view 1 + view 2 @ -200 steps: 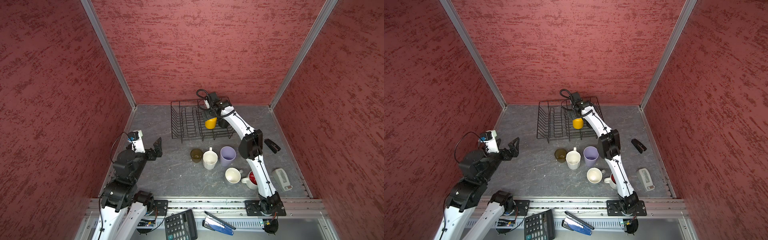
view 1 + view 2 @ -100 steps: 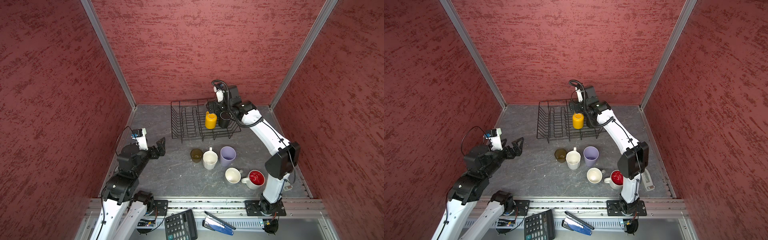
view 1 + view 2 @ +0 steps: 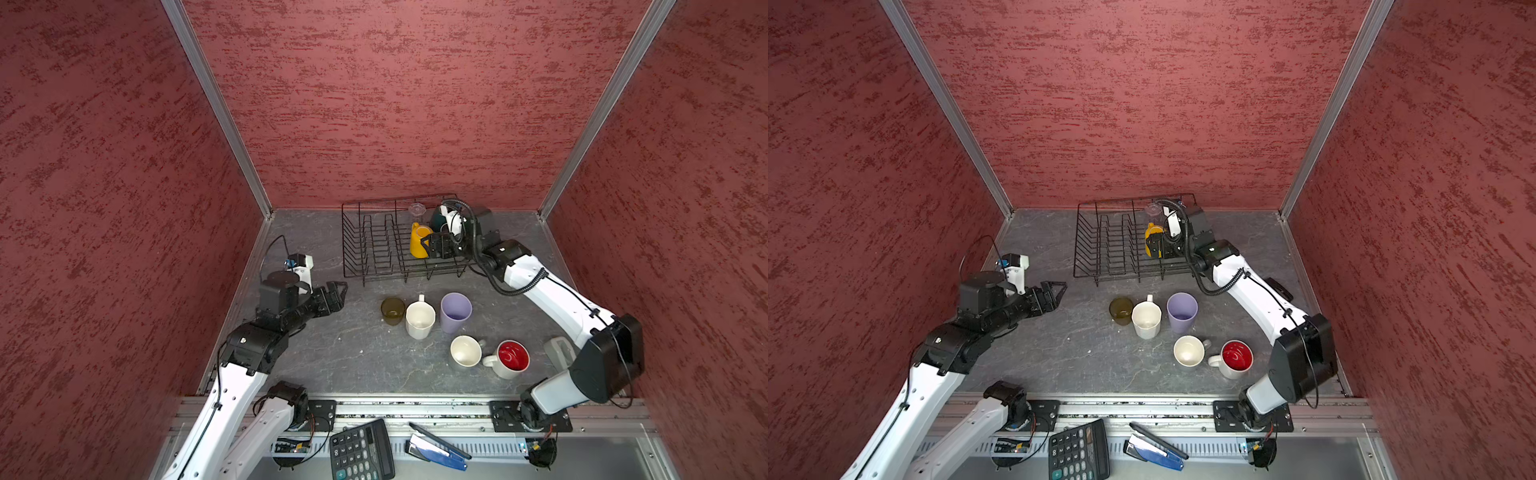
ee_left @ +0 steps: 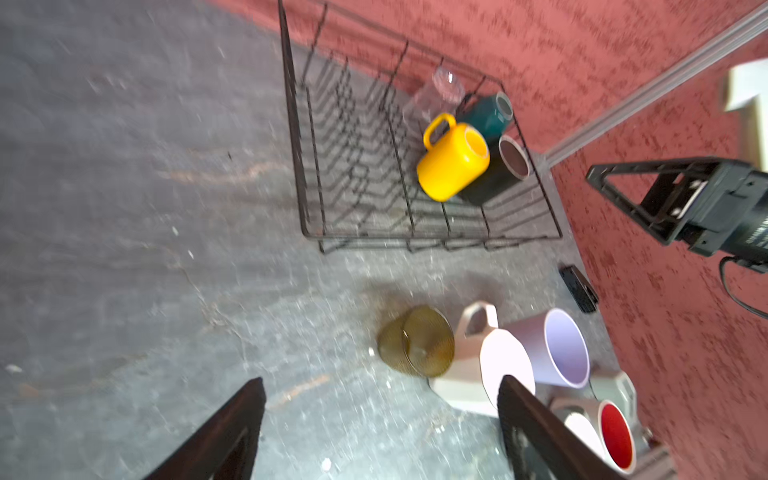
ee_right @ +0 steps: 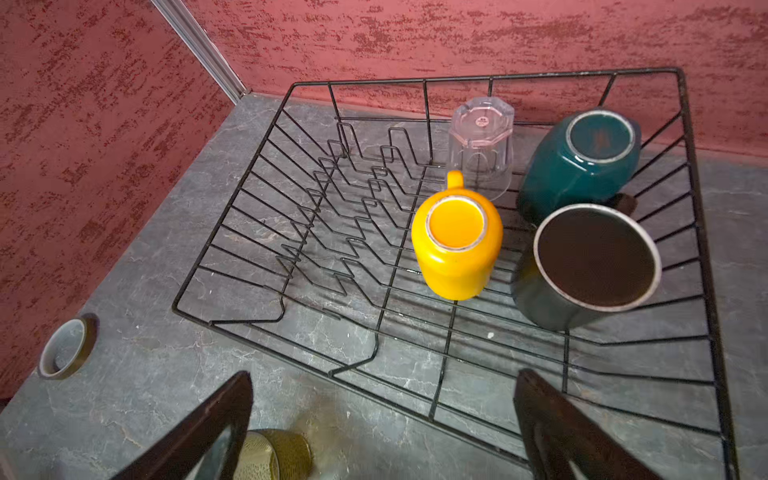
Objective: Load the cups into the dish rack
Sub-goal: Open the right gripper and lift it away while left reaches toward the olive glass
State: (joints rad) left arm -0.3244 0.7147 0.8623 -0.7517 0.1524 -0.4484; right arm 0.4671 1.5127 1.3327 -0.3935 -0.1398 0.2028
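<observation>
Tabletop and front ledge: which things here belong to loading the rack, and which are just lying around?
Job: dish rack; inside it yellow mug, teal mug, black mug, clear glass; outside it olive glass, white mug, lavender tumbler, grey mug, red-inside mug.
Lying about: calculator, stapler, tape roll, small black item, pale grey device.

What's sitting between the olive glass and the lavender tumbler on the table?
The white mug stands upright between the olive glass and the lavender tumbler; both top views show it.
</observation>
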